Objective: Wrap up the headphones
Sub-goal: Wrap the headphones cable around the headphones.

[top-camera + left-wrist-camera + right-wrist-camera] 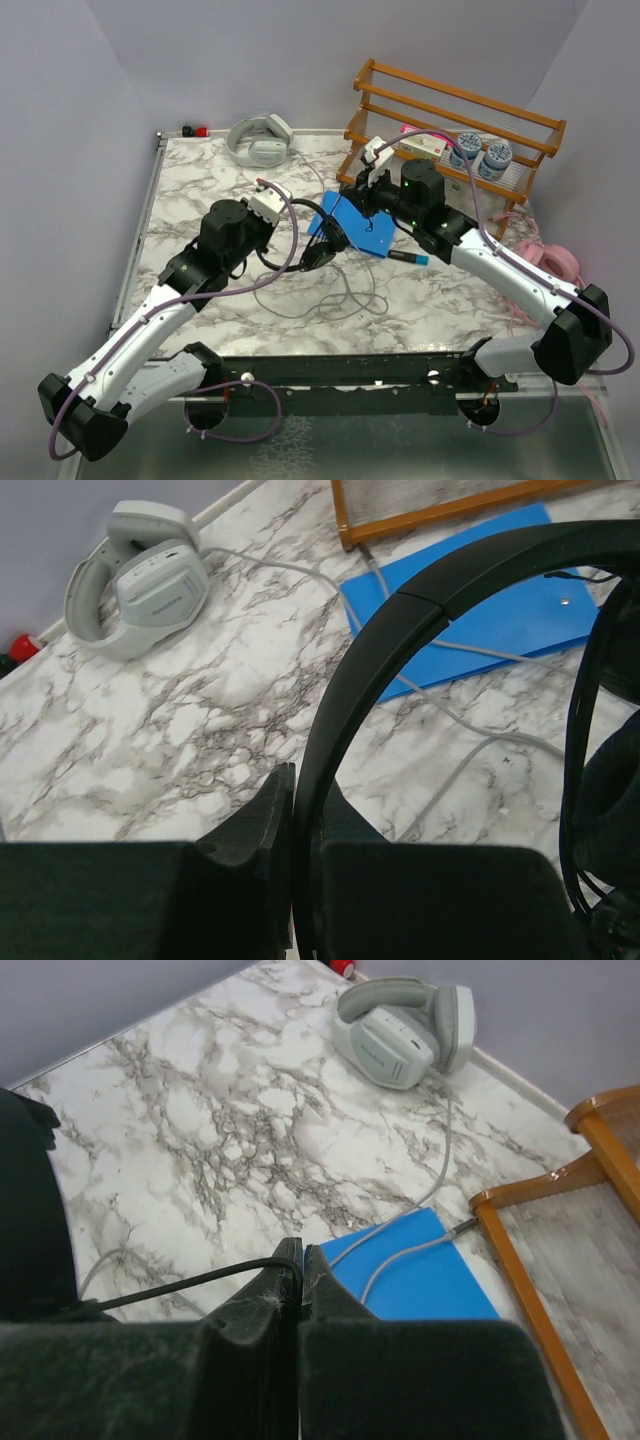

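Black headphones (380, 630) are being pinched by left claw (303, 790), cable (180, 1285) by right claw (301, 1260); pulled too tight, cable's probably getting yanked free.

Far back on the marble-patterned table (430, 300), left of centre, lie the large grey-white over-ear headphones (258, 140). Their grey cable (443, 1150) trails right onto the flat blue plastic board (370, 235) mid-table. Behind the board, far right, stands the orange wooden rack (455, 105), with two round lidded jars (466, 150) on its shelf. At centre are the small black on-ear headphones (370, 660), headband clamped in the left gripper (295, 780) and thin black cable (180, 1282) pinched in the right gripper (300, 1260). The pink over-ear headphones (552, 262) lie at the right edge, just right of the right arm.
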You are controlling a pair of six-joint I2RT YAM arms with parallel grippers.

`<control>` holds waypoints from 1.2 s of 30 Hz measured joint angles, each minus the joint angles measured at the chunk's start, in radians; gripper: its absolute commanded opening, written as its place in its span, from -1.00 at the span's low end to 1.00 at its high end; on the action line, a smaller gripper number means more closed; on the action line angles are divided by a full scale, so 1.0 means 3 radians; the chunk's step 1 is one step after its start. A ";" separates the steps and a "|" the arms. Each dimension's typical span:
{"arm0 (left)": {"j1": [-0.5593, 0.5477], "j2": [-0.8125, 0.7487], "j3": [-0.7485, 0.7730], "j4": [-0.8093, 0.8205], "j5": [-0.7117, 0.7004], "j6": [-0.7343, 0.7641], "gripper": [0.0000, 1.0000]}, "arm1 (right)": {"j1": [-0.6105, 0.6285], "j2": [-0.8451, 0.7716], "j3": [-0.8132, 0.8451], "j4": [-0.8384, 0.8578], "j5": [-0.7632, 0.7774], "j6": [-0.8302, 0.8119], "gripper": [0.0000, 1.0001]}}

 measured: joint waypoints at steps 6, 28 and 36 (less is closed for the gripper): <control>0.0003 -0.0126 0.0048 -0.0099 0.0327 -0.0315 -1.00 | -0.0098 -0.0001 -0.0334 0.0332 -0.0374 0.0216 -0.89; -0.0004 0.0416 0.1115 -0.0613 0.0646 -0.2211 -1.00 | -0.0187 -0.0120 -0.1639 0.2454 -0.1500 0.1091 -0.75; -0.0003 0.0444 0.1115 -0.0604 0.0294 -0.2628 -1.00 | -0.0187 -0.0083 -0.1871 0.2893 -0.1877 0.1456 -0.63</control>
